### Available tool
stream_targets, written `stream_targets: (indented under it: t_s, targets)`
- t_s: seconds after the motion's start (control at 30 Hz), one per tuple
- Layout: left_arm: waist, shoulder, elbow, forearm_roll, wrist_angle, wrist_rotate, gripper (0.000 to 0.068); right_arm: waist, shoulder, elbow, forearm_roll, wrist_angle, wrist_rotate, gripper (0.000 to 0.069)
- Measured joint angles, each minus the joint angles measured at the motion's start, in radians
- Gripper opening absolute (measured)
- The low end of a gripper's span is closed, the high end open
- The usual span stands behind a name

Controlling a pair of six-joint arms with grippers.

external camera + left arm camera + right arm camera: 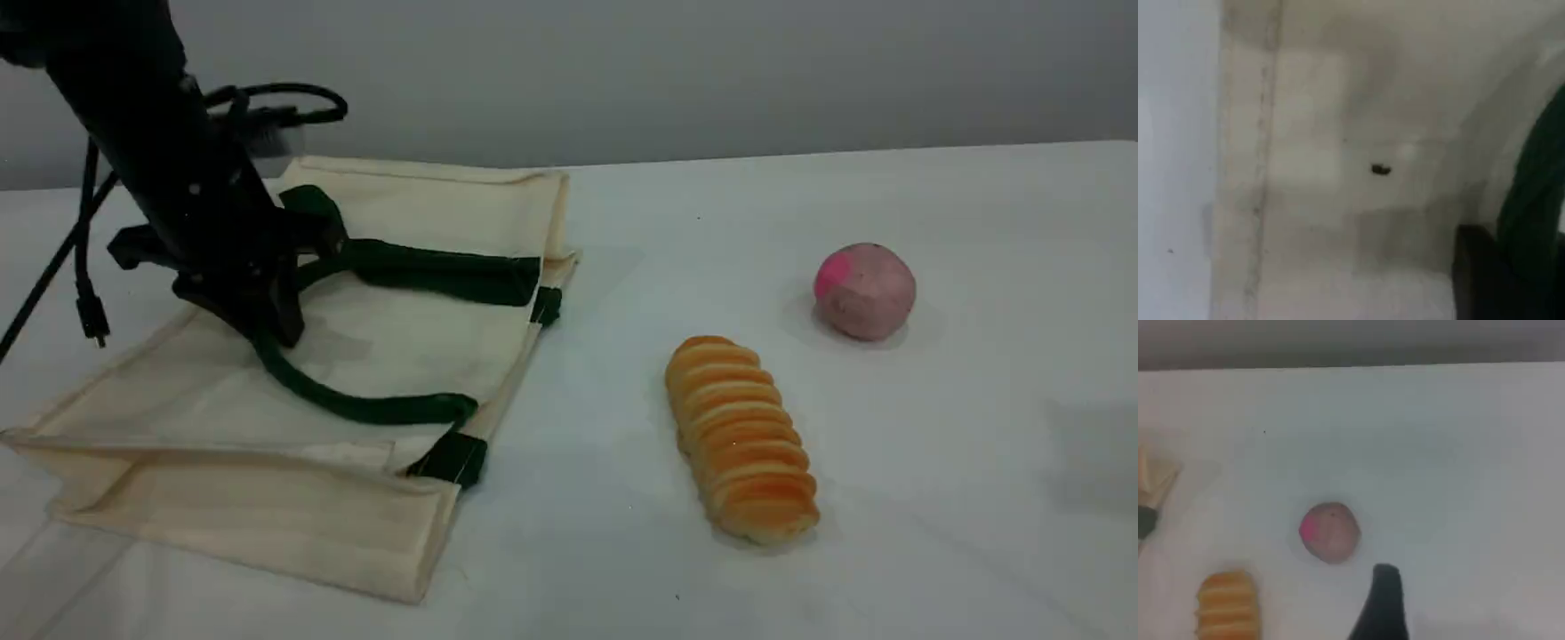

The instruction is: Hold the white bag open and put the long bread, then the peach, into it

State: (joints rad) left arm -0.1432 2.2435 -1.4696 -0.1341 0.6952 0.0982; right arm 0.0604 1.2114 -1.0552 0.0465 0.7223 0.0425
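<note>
1. The white bag [373, 356] lies flat on the table [889, 533], filling the left half of the scene view, its mouth edge turned toward 3 o'clock.
2. Its green handle [356, 404] loops across the upper panel, with green patches at the mouth edge.
3. The left gripper [280, 324] is down on the bag at about 9 o'clock from the centre of the scene, its dark fingers planted where the handle strap curves.
4. The fingers look drawn close together at the strap, but whether they have actually pinched it cannot be told; the black body hides the tips.
5. In the left wrist view, cream canvas [1338, 167] fills the frame, blurred, with a dark green band [1535, 200] at 3 o'clock.
6. The long bread [742, 440] lies on the bare table just right of the bag's mouth, toward 5 o'clock from centre, running from 11 to 5 o'clock.
7. The peach [864, 291] sits at about 2 o'clock from the bread, near it but not touching, magenta patch facing left.
8. The right gripper [1383, 603] is out of the scene view; its own camera shows one dark fingertip at 6 o'clock, hovering above the table with nothing in it and its fingers spread wide.
9. In that view the peach [1329, 531] lies just up-left of the fingertip, and the bread [1228, 605] at 8 o'clock.
</note>
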Motion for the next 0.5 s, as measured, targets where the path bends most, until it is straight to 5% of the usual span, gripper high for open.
stream_targets:
  t_s: [0.1,0.5]
  targets:
    - [0.0,-0.008,0.0,0.0,0.002,0.026,0.0092,0.0,0.0,0.0,0.0,0.001,0.0,0.0587]
    - [0.0,-0.077,-0.146,0.0,0.227,0.097,0.0089,0.0,0.0,0.0,0.0,0.004,-0.002,0.0586]
